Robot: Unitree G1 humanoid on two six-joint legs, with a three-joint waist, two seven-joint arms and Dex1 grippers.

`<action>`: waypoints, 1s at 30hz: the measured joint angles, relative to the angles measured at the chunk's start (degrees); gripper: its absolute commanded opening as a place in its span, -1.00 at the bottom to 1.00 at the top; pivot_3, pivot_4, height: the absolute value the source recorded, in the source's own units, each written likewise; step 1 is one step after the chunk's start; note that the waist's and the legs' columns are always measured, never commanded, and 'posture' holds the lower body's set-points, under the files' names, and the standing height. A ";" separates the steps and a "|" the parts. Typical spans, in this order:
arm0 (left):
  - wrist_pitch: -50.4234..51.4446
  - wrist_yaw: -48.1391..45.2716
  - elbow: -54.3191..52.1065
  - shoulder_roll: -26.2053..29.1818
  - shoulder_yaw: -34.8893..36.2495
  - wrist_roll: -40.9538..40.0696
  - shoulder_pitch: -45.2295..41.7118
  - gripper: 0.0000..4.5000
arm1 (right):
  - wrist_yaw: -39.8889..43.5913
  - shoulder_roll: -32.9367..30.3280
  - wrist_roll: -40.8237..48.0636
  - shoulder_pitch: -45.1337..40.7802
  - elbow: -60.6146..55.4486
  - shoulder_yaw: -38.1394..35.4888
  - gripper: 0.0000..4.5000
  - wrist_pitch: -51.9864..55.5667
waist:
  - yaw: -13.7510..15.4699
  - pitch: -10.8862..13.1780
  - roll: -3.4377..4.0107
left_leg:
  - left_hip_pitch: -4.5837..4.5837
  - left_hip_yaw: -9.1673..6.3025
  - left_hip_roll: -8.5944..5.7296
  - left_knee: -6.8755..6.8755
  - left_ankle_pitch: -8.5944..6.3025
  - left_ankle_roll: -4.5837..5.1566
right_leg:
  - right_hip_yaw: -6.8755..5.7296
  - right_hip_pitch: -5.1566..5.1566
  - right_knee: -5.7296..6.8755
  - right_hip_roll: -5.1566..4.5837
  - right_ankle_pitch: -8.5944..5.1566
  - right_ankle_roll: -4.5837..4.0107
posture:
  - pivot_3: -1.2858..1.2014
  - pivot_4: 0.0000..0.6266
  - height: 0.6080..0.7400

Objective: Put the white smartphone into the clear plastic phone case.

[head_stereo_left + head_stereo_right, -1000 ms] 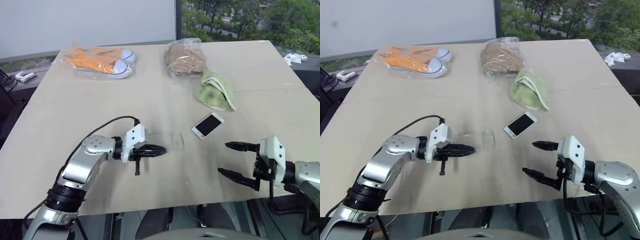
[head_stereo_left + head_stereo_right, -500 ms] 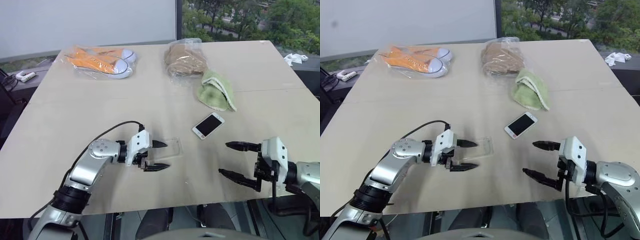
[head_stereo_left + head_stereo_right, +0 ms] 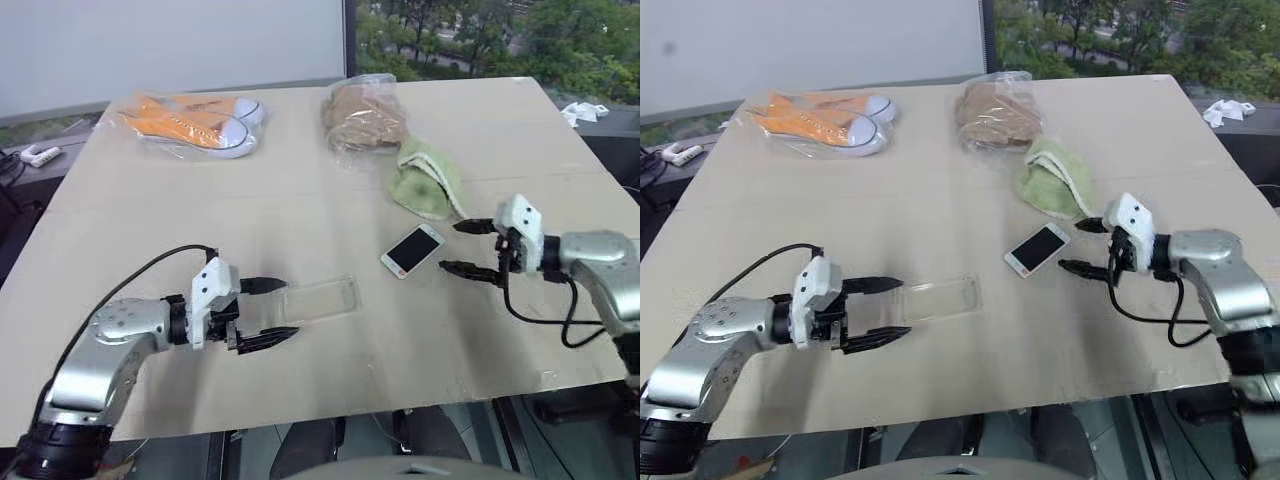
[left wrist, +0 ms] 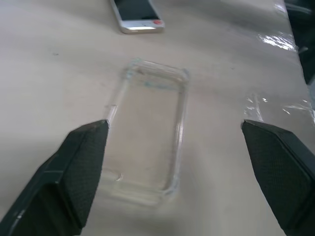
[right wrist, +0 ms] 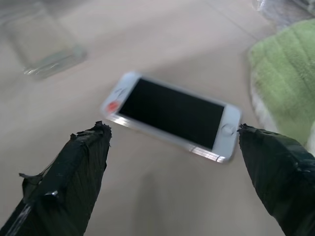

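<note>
My left gripper hangs wide and empty at the near end of the clear plastic phone case, which lies loose and could skid. Further right, my right gripper gapes beside the white smartphone, flat on the table; pinching may push it. I read no writing.

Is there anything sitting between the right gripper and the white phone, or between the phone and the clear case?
Nothing visible. The right gripper is open beside the white smartphone with bare table between them. The table is also bare from the phone to the clear plastic phone case. The green cloth lies behind the phone, off both paths.
</note>
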 measured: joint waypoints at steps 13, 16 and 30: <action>8.18 6.29 -12.41 0.96 5.95 -7.49 4.30 0.97 | 6.36 16.80 -11.11 -28.75 46.39 5.71 1.00 -3.77 | 0.04 0.15 0.08 | -0.16 0.11 -0.02 -0.09 0.01 -0.02 | 0.10 -0.35 0.06 0.00 0.01 -0.01 | 0.03 -0.52 1.00; 9.32 8.34 -13.31 0.87 6.04 -8.35 4.13 0.97 | 4.33 18.14 -14.48 -31.87 52.85 5.99 1.00 -5.63 | -0.13 0.14 0.08 | -0.16 0.17 -0.05 -0.08 0.01 -0.02 | 0.15 -0.36 0.06 -0.01 0.01 -0.01 | 0.03 -0.52 1.00; 8.16 14.34 -11.58 0.80 4.65 -1.87 -0.44 0.97 | 19.09 10.76 -20.16 -30.33 48.67 8.76 1.00 -1.70 | 0.45 0.09 0.07 | -0.09 0.07 -0.08 -0.06 0.01 -0.03 | 0.02 -0.23 0.08 -0.05 0.01 -0.01 | 0.03 -0.52 1.00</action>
